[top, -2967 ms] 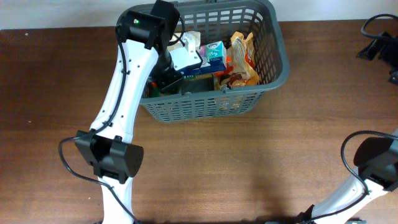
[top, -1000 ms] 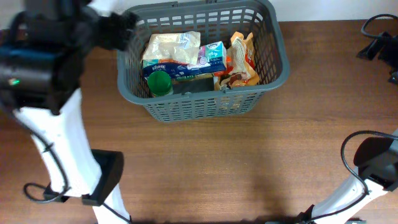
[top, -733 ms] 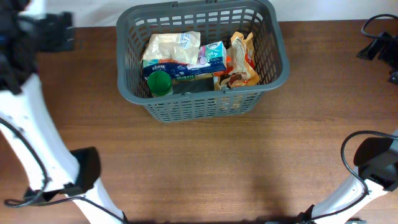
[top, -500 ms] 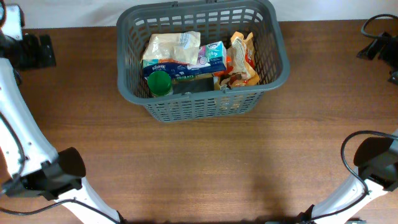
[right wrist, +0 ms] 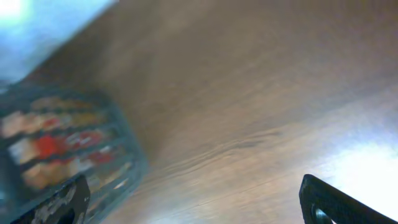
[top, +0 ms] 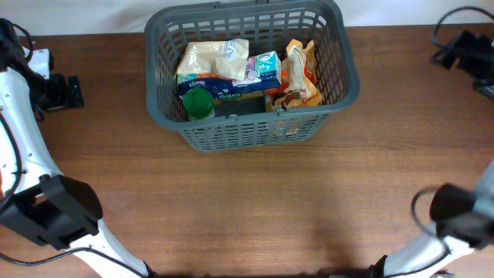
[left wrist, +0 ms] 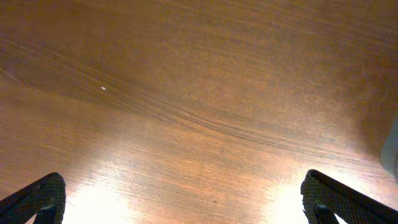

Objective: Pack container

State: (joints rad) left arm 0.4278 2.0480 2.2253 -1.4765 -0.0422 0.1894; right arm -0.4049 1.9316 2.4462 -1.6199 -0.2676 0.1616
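The container (top: 346, 77), a dark grey slotted basket, stands at the back middle of the table. In it lie a beige bag (top: 212, 58), a teal-and-white tissue pack (top: 262, 68), a green-capped bottle (top: 197, 103) and an orange snack bag (top: 301, 73). My left gripper (top: 72, 92) is at the far left, well apart from the basket; in the left wrist view it (left wrist: 186, 208) is open over bare wood. My right gripper (top: 451, 52) is at the far right back, open (right wrist: 199, 208), with the basket (right wrist: 62, 143) blurred at its left.
Brown wooden table (top: 255, 208) all round the basket. The white wall edge runs along the back. My left arm's base (top: 54, 212) and my right arm's base (top: 455, 216) stand at the front corners.
My left arm has swung out of the basket to the far left. My right arm has begun to move, its gripper shifting slightly left.
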